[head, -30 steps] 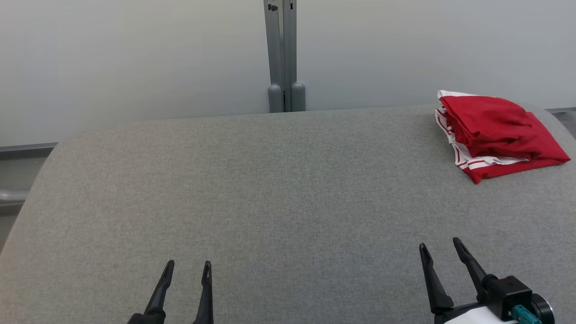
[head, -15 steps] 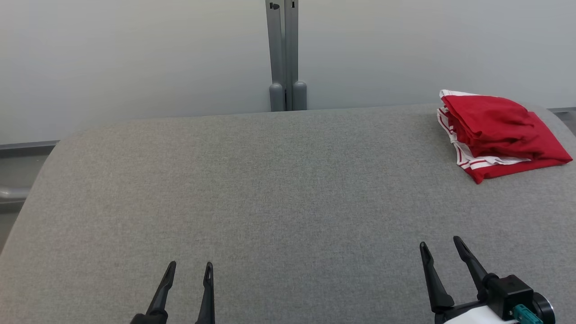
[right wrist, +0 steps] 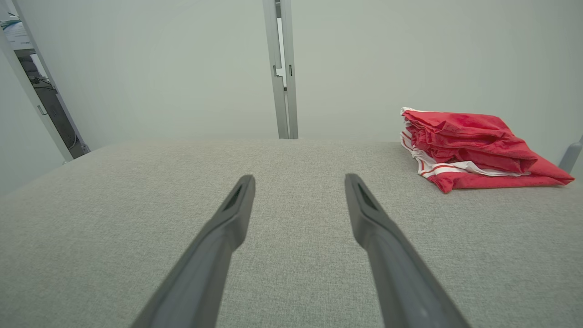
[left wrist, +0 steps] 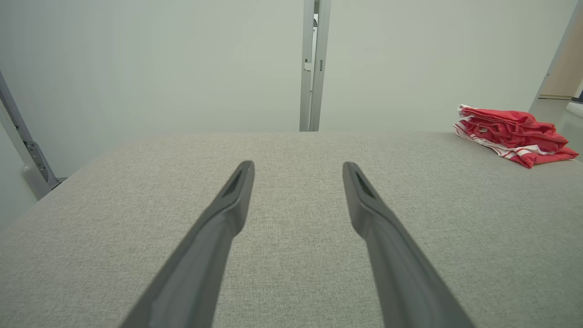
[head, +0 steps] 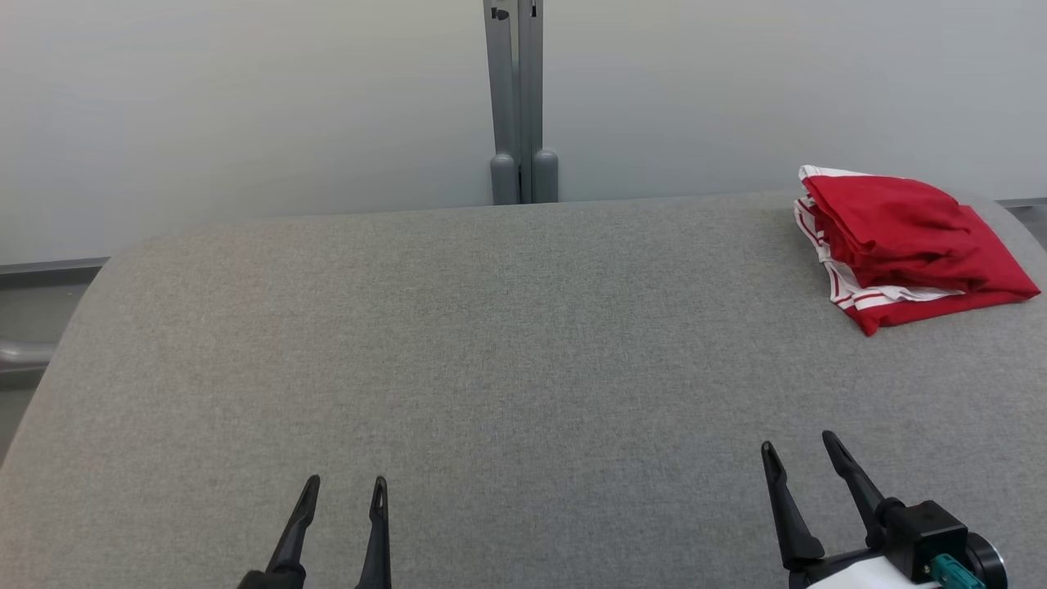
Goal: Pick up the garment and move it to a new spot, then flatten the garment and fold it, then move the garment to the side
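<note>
The garment (head: 900,241) is red with white striped trim, folded into a thick pile at the far right corner of the grey fabric table (head: 507,343). It also lies at the right in the left wrist view (left wrist: 512,135) and the right wrist view (right wrist: 469,150). My left gripper (head: 343,487) hovers open near the table's front edge, left of centre, with nothing between its fingers. My right gripper (head: 797,446) stands open at the front right, well short of the garment and apart from it. Both pairs of fingers (left wrist: 237,191) (right wrist: 237,205) are spread over bare cloth.
A grey metal post (head: 517,98) stands behind the table's far edge against a pale wall. The table's left corner is rounded, with a grey rail (head: 20,356) beyond it. A slanted frame bar (left wrist: 23,141) stands off the far left.
The head view has shifted very slightly. The garment lies as before, and both grippers stay open in about the same places.
</note>
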Tool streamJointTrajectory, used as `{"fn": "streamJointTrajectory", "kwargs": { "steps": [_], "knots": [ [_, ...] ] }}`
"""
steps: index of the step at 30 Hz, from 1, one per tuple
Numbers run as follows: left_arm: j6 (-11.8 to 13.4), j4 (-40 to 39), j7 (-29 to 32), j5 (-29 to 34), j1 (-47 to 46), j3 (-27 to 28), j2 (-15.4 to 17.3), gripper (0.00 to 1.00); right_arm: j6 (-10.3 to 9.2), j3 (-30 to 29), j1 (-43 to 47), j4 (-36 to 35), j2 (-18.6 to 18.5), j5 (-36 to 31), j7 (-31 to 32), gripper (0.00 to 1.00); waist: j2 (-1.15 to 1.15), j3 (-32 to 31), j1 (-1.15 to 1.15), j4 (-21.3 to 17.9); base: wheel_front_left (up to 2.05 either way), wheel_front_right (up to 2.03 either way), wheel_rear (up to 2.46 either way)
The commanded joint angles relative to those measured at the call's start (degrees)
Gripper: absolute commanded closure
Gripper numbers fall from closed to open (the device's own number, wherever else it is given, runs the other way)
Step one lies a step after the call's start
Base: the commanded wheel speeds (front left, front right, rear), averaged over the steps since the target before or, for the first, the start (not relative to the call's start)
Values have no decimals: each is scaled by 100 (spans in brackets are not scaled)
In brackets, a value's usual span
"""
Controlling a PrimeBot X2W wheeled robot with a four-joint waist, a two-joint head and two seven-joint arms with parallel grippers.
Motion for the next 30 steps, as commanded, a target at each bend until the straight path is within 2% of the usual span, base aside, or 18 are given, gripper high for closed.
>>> {"fn": "streamJointTrajectory", "kwargs": {
  "steps": [1,2,3,6,30],
  "knots": [
    [17,3,-16,-42,5,4,18,0,-7,-8,-11,11,-22,35,-21,0,0,-3,0,-2,0,0,0],
    [26,8,-16,-33,3,0,18,0,-7,-19,-12,12,-21,41,-21,0,0,-5,0,-1,0,0,0],
    [3,14,1,-3,3,-11,0,100,0,-10,3,14,4,7,0,100,0,-5,0,-1,0,0,0],
    [1,139,23,-53,21,-32,-1,100,0,2,43,132,26,56,9,100,0,-3,0,-2,0,0,0],
    [-207,428,505,-2738,-543,300,155,100,-1,-200,-435,343,-40,2705,540,100,0,97,0,-29,0,0,0]
  ]
}}
